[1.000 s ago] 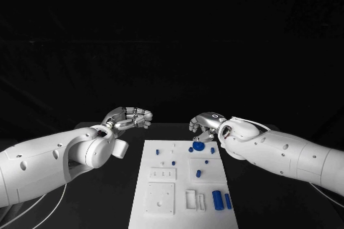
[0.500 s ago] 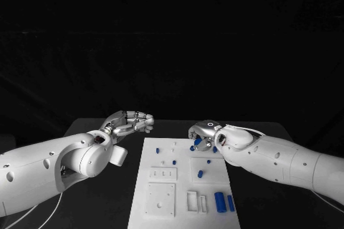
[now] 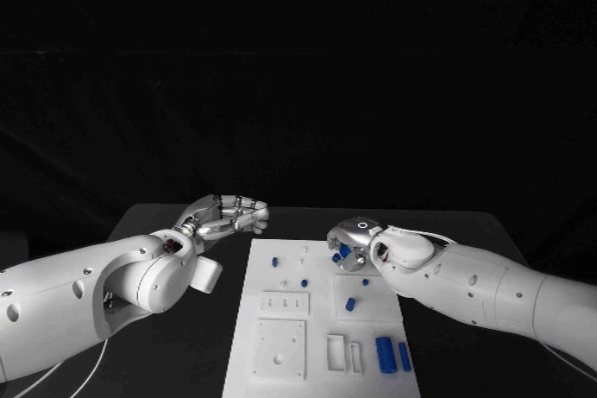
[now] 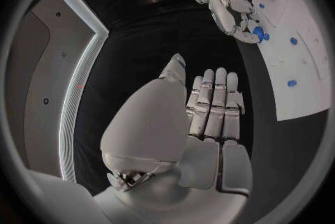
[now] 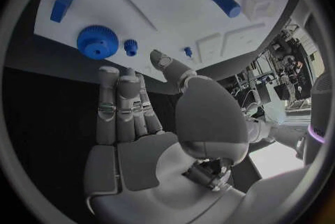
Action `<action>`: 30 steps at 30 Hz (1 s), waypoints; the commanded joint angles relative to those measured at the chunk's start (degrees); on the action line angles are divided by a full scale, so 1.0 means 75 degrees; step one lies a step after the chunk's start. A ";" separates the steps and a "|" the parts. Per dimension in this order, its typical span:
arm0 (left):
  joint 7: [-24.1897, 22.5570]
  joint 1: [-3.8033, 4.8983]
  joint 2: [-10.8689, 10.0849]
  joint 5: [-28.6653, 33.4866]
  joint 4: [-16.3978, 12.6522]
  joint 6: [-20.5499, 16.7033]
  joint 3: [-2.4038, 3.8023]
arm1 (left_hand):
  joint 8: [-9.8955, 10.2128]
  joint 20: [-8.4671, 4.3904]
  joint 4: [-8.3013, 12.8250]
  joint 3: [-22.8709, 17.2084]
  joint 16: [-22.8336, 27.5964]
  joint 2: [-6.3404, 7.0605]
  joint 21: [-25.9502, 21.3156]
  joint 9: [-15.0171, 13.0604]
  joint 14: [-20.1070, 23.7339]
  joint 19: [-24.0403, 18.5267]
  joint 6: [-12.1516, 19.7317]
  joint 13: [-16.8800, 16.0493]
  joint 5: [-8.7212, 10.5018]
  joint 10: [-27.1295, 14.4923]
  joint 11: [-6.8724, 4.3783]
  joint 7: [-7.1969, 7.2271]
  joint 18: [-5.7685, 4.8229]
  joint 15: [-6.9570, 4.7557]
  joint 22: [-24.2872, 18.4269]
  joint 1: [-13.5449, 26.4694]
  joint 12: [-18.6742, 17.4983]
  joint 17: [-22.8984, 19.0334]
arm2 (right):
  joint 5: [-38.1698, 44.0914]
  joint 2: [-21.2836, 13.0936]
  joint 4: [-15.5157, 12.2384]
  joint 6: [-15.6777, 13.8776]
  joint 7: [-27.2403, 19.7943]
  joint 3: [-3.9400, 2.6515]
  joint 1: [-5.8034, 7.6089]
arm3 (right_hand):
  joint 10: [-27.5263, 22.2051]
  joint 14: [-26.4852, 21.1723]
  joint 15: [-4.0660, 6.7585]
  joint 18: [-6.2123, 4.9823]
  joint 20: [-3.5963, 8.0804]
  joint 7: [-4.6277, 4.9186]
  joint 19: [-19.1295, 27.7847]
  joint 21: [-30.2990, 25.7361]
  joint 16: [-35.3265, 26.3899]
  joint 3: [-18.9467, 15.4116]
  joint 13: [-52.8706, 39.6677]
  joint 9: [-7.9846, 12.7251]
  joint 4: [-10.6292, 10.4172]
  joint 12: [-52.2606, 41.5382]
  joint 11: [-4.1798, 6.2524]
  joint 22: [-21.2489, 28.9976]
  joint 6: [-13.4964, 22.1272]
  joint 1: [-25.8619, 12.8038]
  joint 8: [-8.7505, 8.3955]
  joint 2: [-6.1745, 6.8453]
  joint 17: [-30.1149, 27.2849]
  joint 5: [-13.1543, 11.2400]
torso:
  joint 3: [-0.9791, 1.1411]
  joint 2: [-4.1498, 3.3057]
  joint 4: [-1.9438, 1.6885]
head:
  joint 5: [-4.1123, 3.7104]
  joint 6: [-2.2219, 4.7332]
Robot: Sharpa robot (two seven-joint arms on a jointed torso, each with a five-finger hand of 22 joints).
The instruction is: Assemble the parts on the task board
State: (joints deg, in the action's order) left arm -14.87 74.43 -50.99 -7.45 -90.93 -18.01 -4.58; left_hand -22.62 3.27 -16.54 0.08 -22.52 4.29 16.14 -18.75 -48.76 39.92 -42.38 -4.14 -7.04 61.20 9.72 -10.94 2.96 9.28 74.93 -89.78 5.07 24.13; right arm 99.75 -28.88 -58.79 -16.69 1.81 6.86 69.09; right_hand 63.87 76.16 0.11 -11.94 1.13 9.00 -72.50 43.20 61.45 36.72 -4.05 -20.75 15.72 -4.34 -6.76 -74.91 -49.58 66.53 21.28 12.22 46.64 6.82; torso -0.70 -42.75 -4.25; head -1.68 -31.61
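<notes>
Task board (image 3: 280,325): a long white plate lying flat in the middle of the black counter (image 3: 162,225), its length running away from the robot. Its face carries raised white square blocks and shallow rectangular recesses.
Blue gear (image 5: 96,41): a round, toothed blue wheel with a hole in its centre, lying flat at the far end of the task board, near the edge. The right wrist view shows it plainly; in the head view the right hand covers most of it.
Small blue peg (image 5: 130,46): a short toothed stub just beside the blue gear, on the task board.
Blue block (image 5: 61,6): a small angular piece on the task board, near the blue gear.
Blue cylinder (image 3: 385,353): a thick, ridged rod lying on its side at the near end of the task board, with a thinner blue bar (image 3: 405,356) just beside it.
Other blue parts: a few small studs scattered across the middle of the task board, among them a short one (image 3: 351,304) on a raised square.
Right hand (image 3: 351,242): poised over the far end of the task board, beside the blue gear. In the right wrist view its fingers (image 5: 120,106) are straight and together, reaching toward the gear and clasping nothing.
Left hand (image 3: 227,215): above the counter, off the far corner of the task board. Its fingers (image 4: 215,102) are straight and side by side, with nothing in them.
</notes>
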 commanded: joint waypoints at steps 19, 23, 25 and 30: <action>-0.0077 0.0014 0.0099 0.0016 0.0071 0.0164 0.0005 | 0.0045 0.0014 -0.0014 0.0061 0.0051 -0.0001 -0.0029 0.0012 0.0036 -0.0056 0.0003 0.0015 -0.0024 -0.0039 0.0006 -0.0050 0.0082 -0.0007 0.0148 -0.0035 -0.0059 -0.0004 | 0.0402 0.0083 0.0154 -0.0106 0.0281 0.0017 -0.0053 | 0.0043 -0.0048 -0.0040 -0.0408 0.0062 -0.0024 -0.0156 0.0080 0.0183 0.0620 0.0017 0.0004 -0.0187 0.0058 0.0005 -0.0143 -0.0060 0.0114 -0.0067 0.0106 -0.0163 -0.0427 | -0.0045 -0.0246 -0.0055 | -0.0034 0.0091; -0.0077 0.0014 0.0094 0.0017 0.0059 0.0170 0.0005 | 0.0046 0.0015 -0.0015 0.0062 0.0053 -0.0004 -0.0029 0.0012 0.0034 -0.0055 0.0003 0.0015 -0.0024 -0.0038 0.0007 -0.0051 0.0083 -0.0007 0.0148 -0.0030 -0.0061 -0.0003 | 0.0416 0.0117 0.0236 -0.0130 0.0311 0.0023 -0.0054 | 0.0066 -0.0054 -0.0044 -0.0408 0.0064 -0.0016 -0.0161 0.0081 0.0205 0.0718 0.0013 0.0003 -0.0237 0.0050 0.0001 -0.0141 -0.0074 0.0127 -0.0068 0.0103 -0.0187 -0.0463 | -0.0045 -0.0270 -0.0059 | -0.0034 0.0107; -0.0071 0.0014 0.0096 0.0017 0.0057 0.0170 0.0005 | 0.0047 0.0015 -0.0016 0.0063 0.0054 -0.0006 -0.0029 0.0013 0.0033 -0.0054 0.0003 0.0015 -0.0024 -0.0038 0.0007 -0.0052 0.0084 -0.0007 0.0148 -0.0026 -0.0063 -0.0002 | 0.0420 0.0128 0.0249 -0.0119 0.0323 0.0028 -0.0054 | 0.0077 -0.0059 -0.0048 -0.0408 0.0065 -0.0010 -0.0161 0.0081 0.0218 0.0792 0.0013 0.0003 -0.0263 0.0049 -0.0002 -0.0142 -0.0080 0.0148 -0.0071 0.0102 -0.0203 -0.0474 | -0.0049 -0.0286 -0.0064 | -0.0030 0.0109; -0.0061 0.0014 0.0105 0.0019 0.0070 0.0182 0.0005 | 0.0049 0.0016 -0.0016 0.0065 0.0057 -0.0007 -0.0029 0.0013 0.0031 -0.0053 0.0004 0.0015 -0.0022 -0.0038 0.0008 -0.0053 0.0085 -0.0006 0.0149 -0.0020 -0.0067 -0.0001 | 0.0434 0.0133 0.0250 -0.0100 0.0340 0.0045 -0.0064 | 0.0140 -0.0066 -0.0046 -0.0408 0.0062 -0.0004 -0.0165 0.0092 0.0254 0.0962 0.0003 -0.0006 -0.0342 0.0030 -0.0001 -0.0148 -0.0123 0.0172 -0.0059 0.0072 -0.0239 -0.0507 | -0.0049 -0.0320 -0.0077 | -0.0035 0.0124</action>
State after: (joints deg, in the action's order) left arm -14.81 74.43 -50.32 -7.38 -90.32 -17.66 -4.59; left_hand -22.62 3.28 -16.69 0.22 -22.31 4.29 16.14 -18.70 -48.76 39.93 -42.37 -4.10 -7.04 61.21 9.72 -10.94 2.61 9.28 74.90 -89.78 4.85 24.14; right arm 101.99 -27.93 -56.93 -17.46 3.86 7.17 68.68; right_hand 64.53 75.99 -0.05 -11.93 1.23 9.01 -73.21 43.63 63.19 43.75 -4.00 -20.76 13.11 -4.11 -6.76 -74.91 -50.22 67.23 21.07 12.88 44.91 3.11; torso -1.07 -44.93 -4.74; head -1.92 -30.70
